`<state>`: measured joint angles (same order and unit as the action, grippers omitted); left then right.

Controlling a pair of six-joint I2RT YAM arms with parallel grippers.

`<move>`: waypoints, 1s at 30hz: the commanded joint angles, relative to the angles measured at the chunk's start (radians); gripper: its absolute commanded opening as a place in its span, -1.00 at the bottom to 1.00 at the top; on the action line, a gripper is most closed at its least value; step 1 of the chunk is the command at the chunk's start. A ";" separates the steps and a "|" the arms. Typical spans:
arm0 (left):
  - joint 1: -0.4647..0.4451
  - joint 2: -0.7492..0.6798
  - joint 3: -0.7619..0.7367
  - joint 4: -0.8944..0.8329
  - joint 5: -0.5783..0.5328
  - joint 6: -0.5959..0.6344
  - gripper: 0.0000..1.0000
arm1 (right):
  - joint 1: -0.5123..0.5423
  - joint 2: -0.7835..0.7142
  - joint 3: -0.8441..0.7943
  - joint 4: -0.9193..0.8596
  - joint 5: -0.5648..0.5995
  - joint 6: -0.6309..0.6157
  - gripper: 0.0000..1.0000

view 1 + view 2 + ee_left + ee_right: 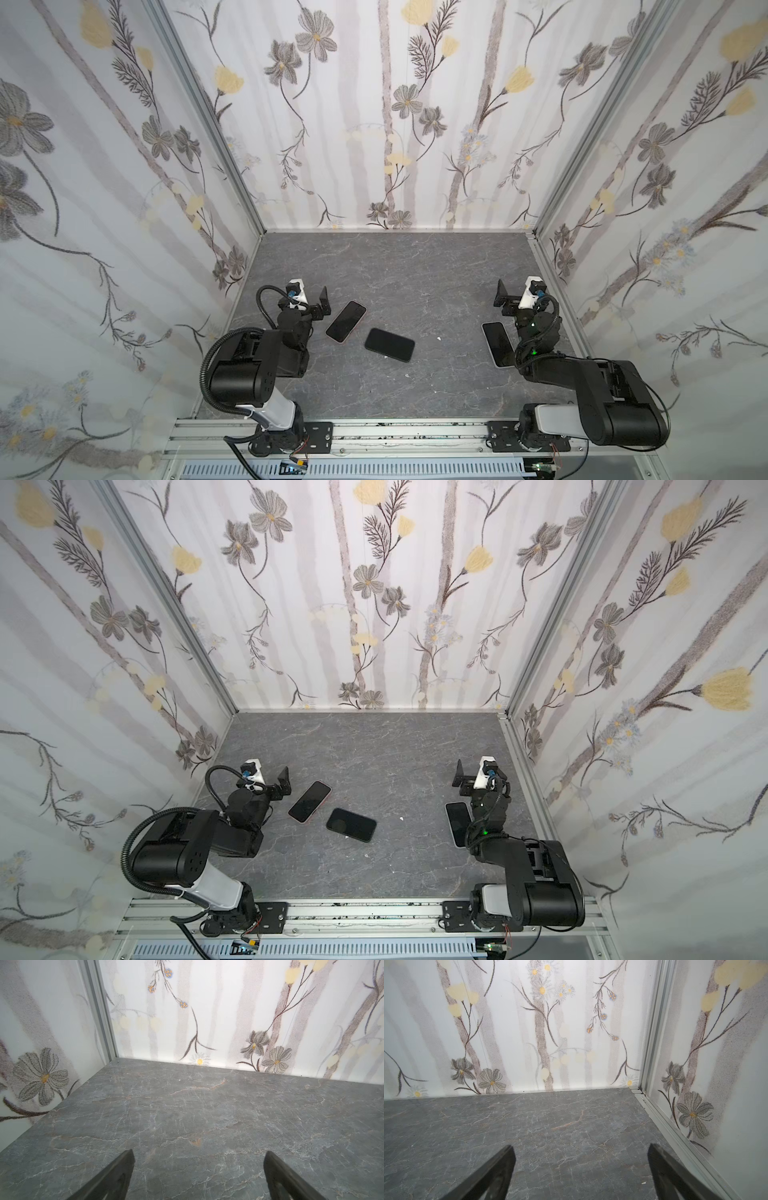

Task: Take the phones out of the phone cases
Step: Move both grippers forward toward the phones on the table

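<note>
Both arms sit folded back at the near corners of the grey marbled table (415, 266), and neither holds anything. The left gripper (199, 1155) has its jaws wide apart in the left wrist view, with only bare table between them. Same story for the right gripper (581, 1151): jaws spread wide over bare table, with the metal rail (660, 1118) at the foot of the right wall close by.

Three phones lie flat in both top views, dark screens up. The pink-rimmed phone (345, 321) lies at an angle just beside the left gripper, on the side toward the middle, not touching it. The black phone (390, 344) comes next, just beside the pink-rimmed one and nearer the middle, with a narrow strip of table between their corners. The white-rimmed phone (496, 343) is well apart from those two, over on the right. Its near end is tucked under the right arm and partly hidden. Whether the black phone wears a case, cannot tell from up here
</note>
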<state>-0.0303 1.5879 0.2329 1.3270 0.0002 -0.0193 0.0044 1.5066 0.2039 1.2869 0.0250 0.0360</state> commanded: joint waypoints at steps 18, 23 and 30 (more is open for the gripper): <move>0.005 -0.005 0.006 0.009 -0.092 -0.040 1.00 | -0.027 0.004 0.001 0.018 -0.069 0.008 0.99; 0.004 -0.006 0.005 0.008 -0.095 -0.041 1.00 | -0.033 0.007 0.001 0.023 -0.083 0.009 0.99; -0.023 -0.047 -0.015 0.009 -0.095 -0.007 1.00 | -0.034 0.001 -0.014 0.048 -0.088 0.009 0.99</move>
<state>-0.0425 1.5650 0.2256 1.3117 -0.0822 -0.0509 -0.0284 1.5097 0.1970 1.2972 -0.0456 0.0513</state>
